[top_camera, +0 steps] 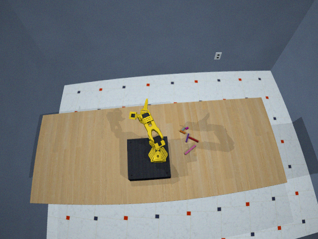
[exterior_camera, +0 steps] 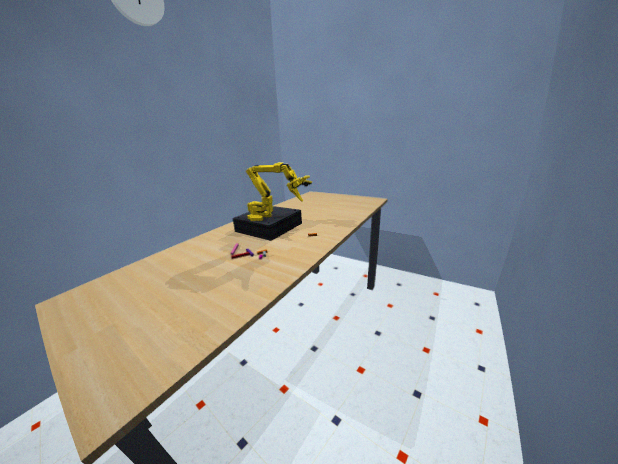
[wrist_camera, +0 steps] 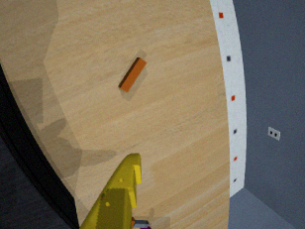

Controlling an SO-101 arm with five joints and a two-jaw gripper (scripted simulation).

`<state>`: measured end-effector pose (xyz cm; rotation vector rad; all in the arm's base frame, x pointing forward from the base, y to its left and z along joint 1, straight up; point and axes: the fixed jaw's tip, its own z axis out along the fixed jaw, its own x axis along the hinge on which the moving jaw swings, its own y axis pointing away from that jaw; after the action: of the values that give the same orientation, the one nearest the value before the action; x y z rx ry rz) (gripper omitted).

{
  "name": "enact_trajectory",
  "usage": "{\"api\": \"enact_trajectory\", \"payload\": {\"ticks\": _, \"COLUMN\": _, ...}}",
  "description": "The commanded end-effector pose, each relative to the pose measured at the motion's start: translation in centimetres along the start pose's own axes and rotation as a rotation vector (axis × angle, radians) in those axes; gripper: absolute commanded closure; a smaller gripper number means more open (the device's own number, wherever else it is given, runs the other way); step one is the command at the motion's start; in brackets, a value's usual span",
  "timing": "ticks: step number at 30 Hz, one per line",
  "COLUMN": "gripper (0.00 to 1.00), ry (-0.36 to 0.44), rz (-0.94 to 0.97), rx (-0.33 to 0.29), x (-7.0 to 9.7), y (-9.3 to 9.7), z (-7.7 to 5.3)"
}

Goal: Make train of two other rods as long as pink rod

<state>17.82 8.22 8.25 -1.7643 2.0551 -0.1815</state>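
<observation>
Beside black base (top_camera: 134, 170) on table (top_camera: 77, 154): my gripper (exterior_camera: 300, 185) hangs spread wide, holding nothing. Pink rod (top_camera: 190, 149) near red rod (top_camera: 193, 139), no train yet; I judge task unstarted.

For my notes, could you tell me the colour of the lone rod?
Orange; the wrist view shows it best.

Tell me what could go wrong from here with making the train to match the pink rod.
The open, empty jaws hang near the lone orange rod. No lime rod shows to pair with it, so picking it would probably waste a move. The magenta rod, grey rod and second orange rod lie bunched, and the purple rod meets the red rod, so a grasp there may knock neighbours askew.
</observation>
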Motion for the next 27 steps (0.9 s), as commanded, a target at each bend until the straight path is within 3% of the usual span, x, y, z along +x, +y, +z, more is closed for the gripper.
{"api": "enact_trajectory", "payload": {"ticks": 1, "gripper": 0.0, "ry": 0.002, "rz": -0.022, "rx": -0.005, "x": 0.11, "y": 0.16, "z": -0.09}}
{"api": "enact_trajectory", "payload": {"ticks": 27, "gripper": 0.0, "ry": 0.018, "rz": -0.154, "rx": -0.037, "x": 0.67, "y": 0.87, "z": -0.3}}
